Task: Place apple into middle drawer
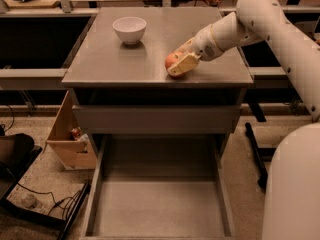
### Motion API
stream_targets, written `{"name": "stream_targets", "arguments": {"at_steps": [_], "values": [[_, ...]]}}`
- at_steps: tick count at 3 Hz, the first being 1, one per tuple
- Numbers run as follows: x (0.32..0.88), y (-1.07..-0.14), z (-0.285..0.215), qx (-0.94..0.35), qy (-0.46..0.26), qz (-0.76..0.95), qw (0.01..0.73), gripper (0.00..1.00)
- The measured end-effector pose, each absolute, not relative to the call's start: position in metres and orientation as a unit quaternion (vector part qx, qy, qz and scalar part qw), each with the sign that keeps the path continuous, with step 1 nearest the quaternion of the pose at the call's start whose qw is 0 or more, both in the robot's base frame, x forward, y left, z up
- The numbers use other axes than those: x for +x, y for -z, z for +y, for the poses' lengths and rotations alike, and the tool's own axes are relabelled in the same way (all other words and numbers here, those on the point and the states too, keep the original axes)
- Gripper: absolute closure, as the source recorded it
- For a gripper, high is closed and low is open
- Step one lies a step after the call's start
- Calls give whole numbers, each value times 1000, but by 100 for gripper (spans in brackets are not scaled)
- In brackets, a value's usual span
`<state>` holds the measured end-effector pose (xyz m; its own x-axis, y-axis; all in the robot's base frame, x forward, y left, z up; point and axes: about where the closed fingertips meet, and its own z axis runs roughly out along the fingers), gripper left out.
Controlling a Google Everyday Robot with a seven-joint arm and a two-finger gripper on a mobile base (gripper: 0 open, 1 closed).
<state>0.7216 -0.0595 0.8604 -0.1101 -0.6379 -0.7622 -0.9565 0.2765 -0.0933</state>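
Note:
The apple (172,59), small and red-orange, sits near the front right of the grey cabinet top (115,59). My gripper (183,58) is right at the apple, reaching in from the right, with its cream-coloured end covering the apple's right side. The middle drawer (160,204) is pulled out wide below the cabinet front. Its flat grey floor is bare and it has low side walls. The apple is above and behind the drawer, well apart from it.
A white bowl (129,29) stands at the back left of the cabinet top. A plain grey drawer front (155,119) is shut above the open drawer. A cardboard box (67,141) and cables (50,204) lie on the floor to the left.

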Motion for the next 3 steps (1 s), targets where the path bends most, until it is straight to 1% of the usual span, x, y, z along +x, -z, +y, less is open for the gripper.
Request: {"name": "stream_targets", "arguments": {"at_steps": [1,2,3], "values": [[722,-860,-59,-560,-220,712,363,88],[709,-879,-68,-560,-204,713,370,100],[669,-923,-92,-547,-162,721,393,100]]}}
